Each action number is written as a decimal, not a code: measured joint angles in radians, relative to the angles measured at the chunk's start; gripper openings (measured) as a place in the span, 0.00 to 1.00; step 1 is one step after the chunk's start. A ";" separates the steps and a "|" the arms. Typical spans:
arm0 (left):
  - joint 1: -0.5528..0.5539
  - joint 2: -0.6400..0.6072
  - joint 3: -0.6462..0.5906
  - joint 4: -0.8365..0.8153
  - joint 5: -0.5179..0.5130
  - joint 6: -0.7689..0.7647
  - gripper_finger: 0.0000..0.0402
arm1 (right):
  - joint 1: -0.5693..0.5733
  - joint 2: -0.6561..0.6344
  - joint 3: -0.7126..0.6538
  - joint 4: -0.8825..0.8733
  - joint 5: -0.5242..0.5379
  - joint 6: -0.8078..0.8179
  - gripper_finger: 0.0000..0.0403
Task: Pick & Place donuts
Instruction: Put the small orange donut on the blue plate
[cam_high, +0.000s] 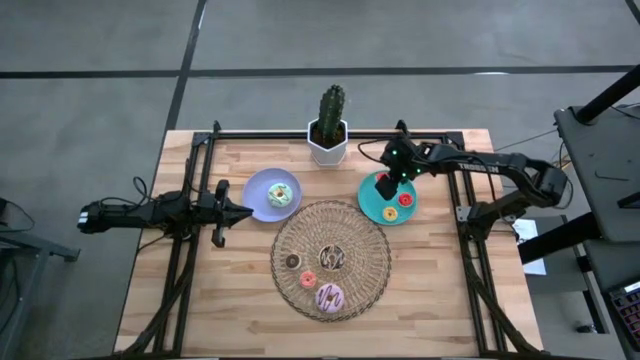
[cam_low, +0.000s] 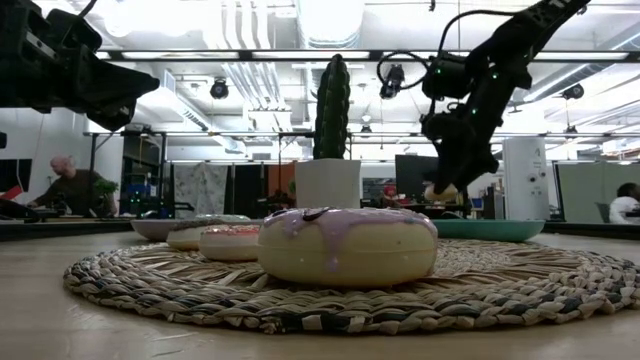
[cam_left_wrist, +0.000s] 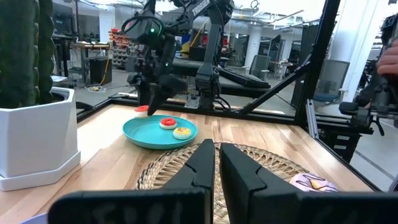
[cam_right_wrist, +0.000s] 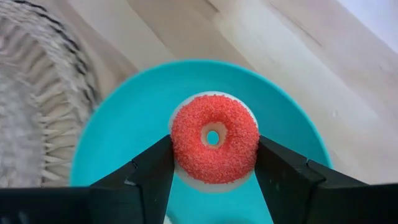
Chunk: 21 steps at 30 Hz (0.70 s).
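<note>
right hand (cam_right_wrist: 214, 163) pinching a red donut (cam_right_wrist: 214, 138) over the teal plate (cam_right_wrist: 118, 124) | lower, then release on bare plate | left hand (cam_left_wrist: 214, 163) pinched narrow, parked

Your right tool (cam_high: 385, 186) crowds the teal plate (cam_high: 372, 207); the cactus pot (cam_high: 328, 143) blocks behind; bare counter (cam_high: 440, 280) lies open right of the mat (cam_high: 370, 265).

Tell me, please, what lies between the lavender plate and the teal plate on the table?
In the high view, only bare wood, with the woven mat's far rim just below, separates the lavender plate and teal plate; the cactus pot stands behind that gap.
</note>
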 joint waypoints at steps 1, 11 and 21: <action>0.000 0.000 0.000 0.000 0.000 0.000 0.00 | -0.001 0.007 0.000 -0.004 0.010 0.000 0.49; 0.000 0.000 0.000 0.000 0.000 0.000 0.00 | -0.005 0.049 -0.002 -0.008 0.041 0.052 0.49; 0.000 0.000 0.000 0.000 0.000 0.000 0.00 | 0.003 0.067 -0.019 -0.008 0.047 0.087 0.49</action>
